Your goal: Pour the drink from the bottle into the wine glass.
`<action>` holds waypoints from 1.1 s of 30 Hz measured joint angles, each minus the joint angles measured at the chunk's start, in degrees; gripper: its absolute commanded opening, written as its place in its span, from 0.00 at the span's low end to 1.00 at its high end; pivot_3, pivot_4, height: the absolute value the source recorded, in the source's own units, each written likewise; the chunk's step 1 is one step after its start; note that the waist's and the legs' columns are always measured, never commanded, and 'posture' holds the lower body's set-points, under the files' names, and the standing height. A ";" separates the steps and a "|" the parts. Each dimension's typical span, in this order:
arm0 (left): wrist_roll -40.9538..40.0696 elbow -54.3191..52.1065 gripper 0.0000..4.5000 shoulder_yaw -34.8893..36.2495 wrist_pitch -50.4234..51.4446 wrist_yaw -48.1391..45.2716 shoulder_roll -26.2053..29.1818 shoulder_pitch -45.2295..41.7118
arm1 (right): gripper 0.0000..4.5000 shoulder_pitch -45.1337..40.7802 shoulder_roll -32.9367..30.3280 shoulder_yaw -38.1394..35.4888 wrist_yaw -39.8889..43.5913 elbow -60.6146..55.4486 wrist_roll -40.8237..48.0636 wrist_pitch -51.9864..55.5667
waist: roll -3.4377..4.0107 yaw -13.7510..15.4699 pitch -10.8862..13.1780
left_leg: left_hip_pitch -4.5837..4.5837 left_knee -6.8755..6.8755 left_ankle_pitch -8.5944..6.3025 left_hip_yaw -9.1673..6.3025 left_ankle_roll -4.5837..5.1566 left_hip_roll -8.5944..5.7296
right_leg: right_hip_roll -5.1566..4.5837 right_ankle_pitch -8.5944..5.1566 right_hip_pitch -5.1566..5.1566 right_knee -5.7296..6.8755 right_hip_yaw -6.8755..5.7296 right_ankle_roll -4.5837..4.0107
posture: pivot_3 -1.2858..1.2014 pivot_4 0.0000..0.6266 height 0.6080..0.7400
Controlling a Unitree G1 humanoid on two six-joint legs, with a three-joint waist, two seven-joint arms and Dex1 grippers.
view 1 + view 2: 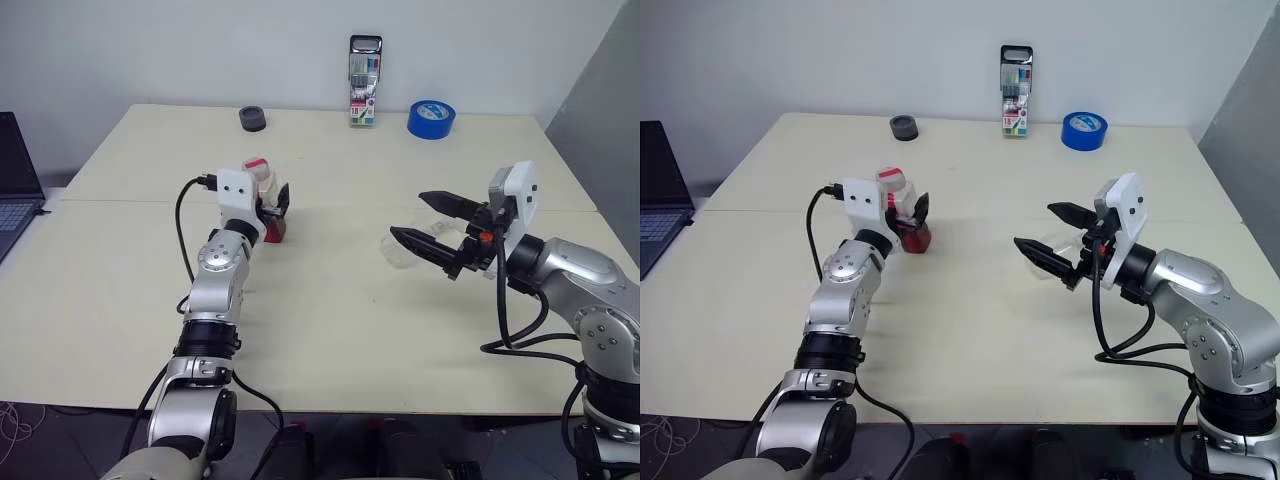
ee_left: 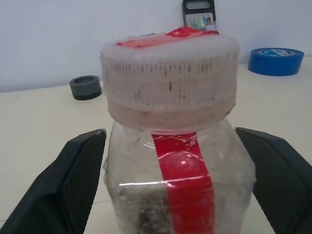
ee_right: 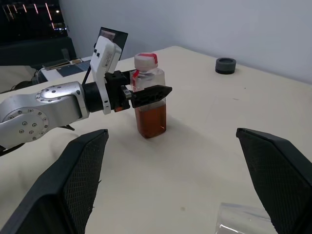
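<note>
No pouring done: left gripper point(image 3: 141, 95) jaws closing around capped bottle point(image 3: 150, 100), drink point(image 3: 151, 119) inside; right gripper point(image 1: 432, 225) jaws hanging spread beside wine glass point(image 3: 243, 220) at worktop point(image 1: 330, 330) three o'clock.

Bright, even light; soft shadows.

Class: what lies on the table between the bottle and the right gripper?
Bare tabletop separates the bottle from the right gripper; the right eye view shows it.

Bottle point(image 3: 150, 95): small clear plastic, red label strip, red/white cap on, standing upright w/ amber drink point(image 3: 151, 119) filling lower half. Wine glass point(image 1: 408, 248): clear, sitting at approx 3 o'clock from bottle, well apart.
</note>
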 measured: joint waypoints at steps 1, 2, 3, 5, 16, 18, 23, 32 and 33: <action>-0.12 0.00 0.66 0.16 0.33 0.04 0.00 0.00 | 1.00 0.00 0.00 0.00 -0.12 0.00 -0.02 0.00 | 0.00 0.00 0.00 | 0.00 0.00 0.00 0.00 0.00 0.00 | 0.00 0.00 0.00 0.00 0.00 0.00 | 0.52 0.24 1.00; -0.19 0.00 0.59 0.25 0.76 0.07 0.00 0.00 | 1.00 0.01 -0.01 0.00 -0.15 0.00 -0.07 -0.02 | 0.00 0.00 0.00 | 0.00 0.00 0.00 0.00 0.00 0.00 | 0.00 0.00 0.00 0.00 0.00 0.00 | 0.52 0.24 1.00; -0.26 0.00 0.52 0.31 1.01 0.10 -0.03 0.00 | 1.00 0.04 -0.07 0.02 -0.15 0.00 -0.15 -0.16 | 0.00 0.00 0.00 | 0.00 0.00 0.00 0.00 0.00 0.00 | 0.00 0.00 0.00 0.00 0.00 0.00 | 0.52 0.24 1.00; -0.31 -0.04 0.42 0.31 1.07 0.10 -0.08 0.00 | 1.00 0.09 -0.16 0.04 -0.15 0.01 -0.23 -0.54 | 0.00 0.00 0.00 | 0.00 0.00 0.00 0.00 0.00 0.00 | 0.00 0.00 0.00 0.00 0.00 0.00 | 0.52 0.24 1.00; -0.34 -0.22 0.39 0.32 1.47 0.03 0.05 0.00 | 1.00 0.20 -0.35 0.05 -0.44 0.05 -0.23 -0.99 | 0.00 -0.03 0.00 | 0.00 0.00 0.00 0.00 0.00 0.00 | 0.00 0.00 0.00 0.01 0.00 0.00 | 0.52 0.24 1.00; -0.43 -0.66 0.39 0.32 2.21 0.01 0.12 -0.01 | 1.00 0.19 -0.35 0.05 -0.56 0.05 -0.20 -0.99 | 0.00 -0.03 0.00 | 0.00 0.00 0.00 0.00 0.00 0.00 | 0.00 0.00 0.00 0.00 0.01 0.00 | 0.52 0.24 1.00; -1.40 -2.54 0.39 0.34 5.58 -0.51 0.78 -0.02 | 1.00 0.19 -0.33 0.05 -0.96 0.05 -0.24 -1.10 | 0.00 -0.04 0.00 | 0.00 0.00 0.00 0.00 0.00 0.00 | 0.00 0.00 0.00 0.01 0.00 0.00 | 0.52 0.24 1.00; -4.80 -6.10 0.39 -2.36 11.70 -11.37 3.21 -0.98 | 1.00 -1.84 2.41 2.70 -5.25 0.18 -1.85 -1.16 | 0.01 -0.04 0.00 | -0.03 0.01 0.11 -0.01 -0.20 0.00 | 0.00 0.00 -0.01 -0.01 -0.01 0.00 | 0.52 0.24 1.00; -5.64 -6.74 0.39 -3.07 12.14 -13.87 3.26 -1.00 | 1.00 -2.49 3.41 3.89 -6.48 0.57 -2.68 -1.13 | 0.01 -0.07 0.01 | -0.03 0.01 0.12 0.00 -0.21 0.00 | -0.01 0.00 -0.02 0.00 0.00 0.00 | 0.52 0.24 1.00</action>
